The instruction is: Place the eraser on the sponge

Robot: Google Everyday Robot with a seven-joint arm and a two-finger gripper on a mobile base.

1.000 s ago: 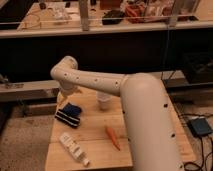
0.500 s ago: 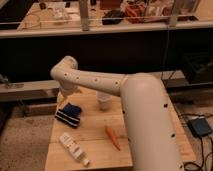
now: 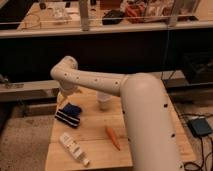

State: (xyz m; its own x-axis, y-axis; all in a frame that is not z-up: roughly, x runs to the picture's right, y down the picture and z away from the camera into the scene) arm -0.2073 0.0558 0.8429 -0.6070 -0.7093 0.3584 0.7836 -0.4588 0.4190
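"My gripper [image 3: 65,97] hangs below the bent joint of my arm, over the back left corner of the table [image 3: 92,129], just behind the sponge [image 3: 73,108]."

"Open or closed?"

"Open, and it has hold of nothing."

"Where is the eraser?"

"The eraser [image 3: 67,119] lies on the table against the sponge's front edge, touching it, stripes facing outward. It is beside the sponge, not on top of it."

"What else is there?"

"A white cup [image 3: 104,102] stands to the right of the sponge. A carrot [image 3: 113,138] lies nearer the front, and a white bottle [image 3: 74,148] lies on its side at the front left, well apart from the eraser."
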